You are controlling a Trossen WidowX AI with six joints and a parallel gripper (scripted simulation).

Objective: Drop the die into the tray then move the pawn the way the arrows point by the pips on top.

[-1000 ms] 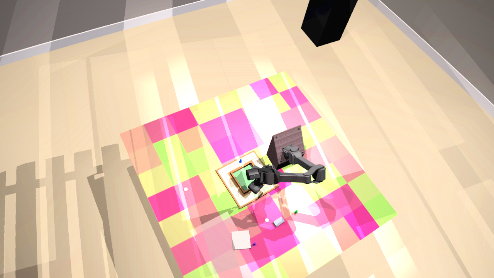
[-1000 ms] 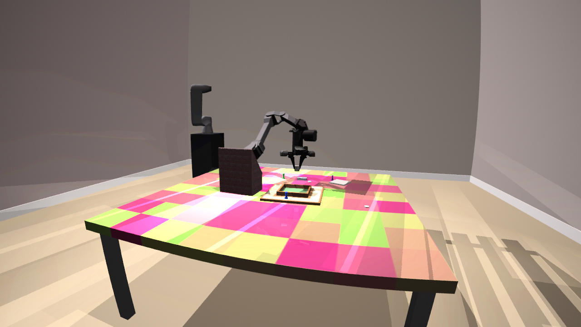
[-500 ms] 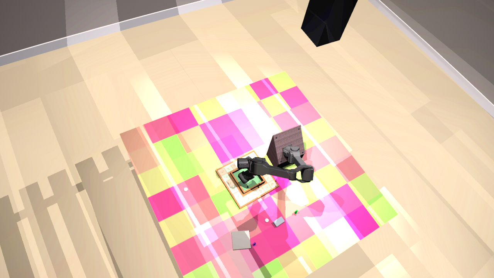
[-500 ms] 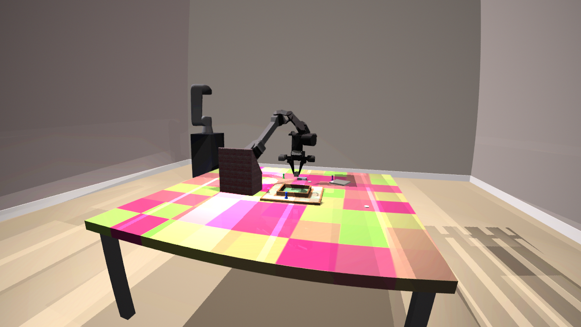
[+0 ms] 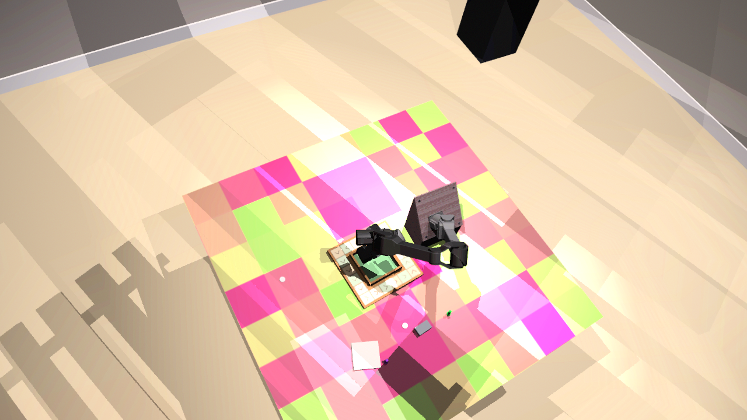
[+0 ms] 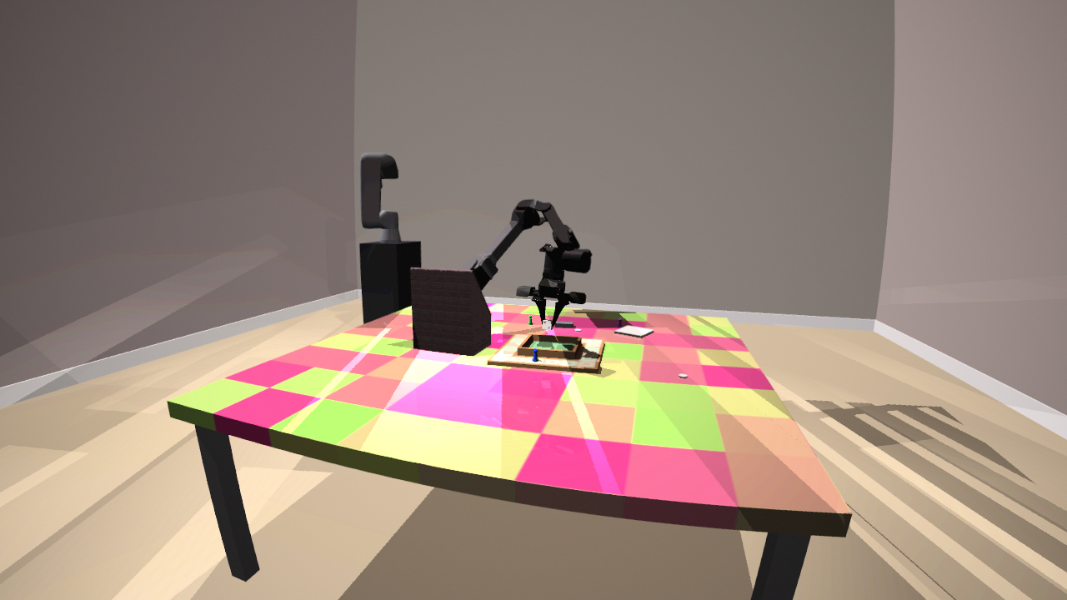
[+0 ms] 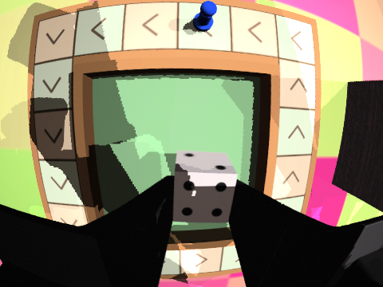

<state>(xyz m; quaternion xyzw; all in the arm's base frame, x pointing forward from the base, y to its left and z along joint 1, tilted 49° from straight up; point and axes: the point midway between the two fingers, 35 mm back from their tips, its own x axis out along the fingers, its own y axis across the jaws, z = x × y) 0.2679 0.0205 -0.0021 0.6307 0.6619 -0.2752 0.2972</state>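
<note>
In the wrist view, the white die (image 7: 204, 186) is being gripped between the two black fingers, which are clenched against its left and right sides at the lower centre of the frame. A face with four pips is being turned toward the camera, and two pips are being shown on the face above it. The die is being held in the air over the near edge of the green dice tray (image 7: 175, 112), apart from its floor. The tray is being framed by an orange wall and ringed by the pale arrow squares of the board (image 7: 298, 112). The blue pawn (image 7: 204, 15) is being seen upright on a square of the top row, at the upper centre of the frame, well apart from the die.

In the exterior view, the gripper (image 6: 550, 317) is being pointed downward above the far side of the board (image 6: 514, 361), with the pawn (image 6: 534, 353) standing on the board's near edge. The board is being carried by the chequered pink and green surface (image 6: 477, 432). In the top view, the arm (image 5: 418, 250) is being stretched from its brick-patterned base (image 5: 433, 209) over the tray (image 5: 381, 267).
</note>
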